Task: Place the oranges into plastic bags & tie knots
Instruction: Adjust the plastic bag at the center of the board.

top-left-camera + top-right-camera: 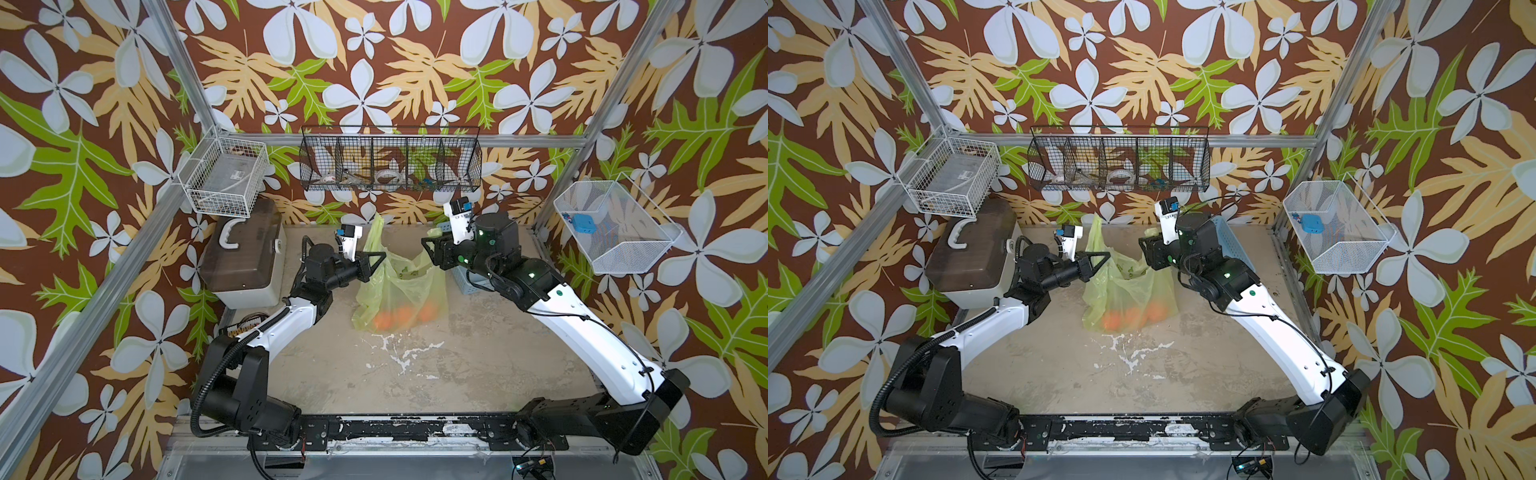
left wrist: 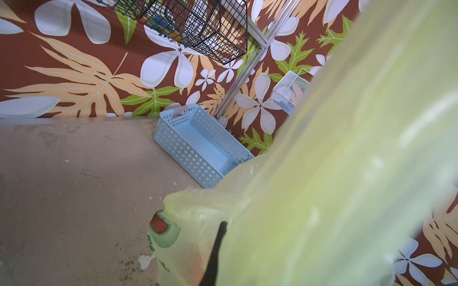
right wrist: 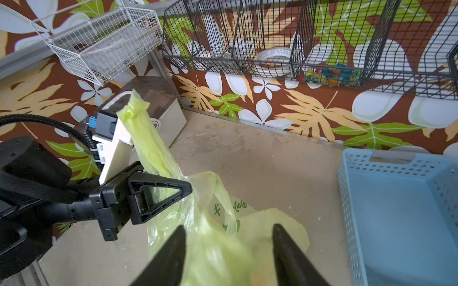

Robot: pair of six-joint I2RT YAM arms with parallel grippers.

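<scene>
Right gripper (image 3: 228, 225) stands wide astride the yellow-green bag (image 1: 399, 286); left gripper (image 3: 187, 189) pinches one handle (image 3: 148, 143); three oranges (image 1: 401, 316) are bagged, no knot visible yet, so tying remains

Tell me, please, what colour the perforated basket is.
The basket is light blue; right wrist view.

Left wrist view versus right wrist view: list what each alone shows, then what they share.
Only left wrist: the mesh bin on the side wall. Only right wrist: the right claw, open, the lidded box and the white wire basket. Both: the bag, blue basket, black rack and table.
</scene>
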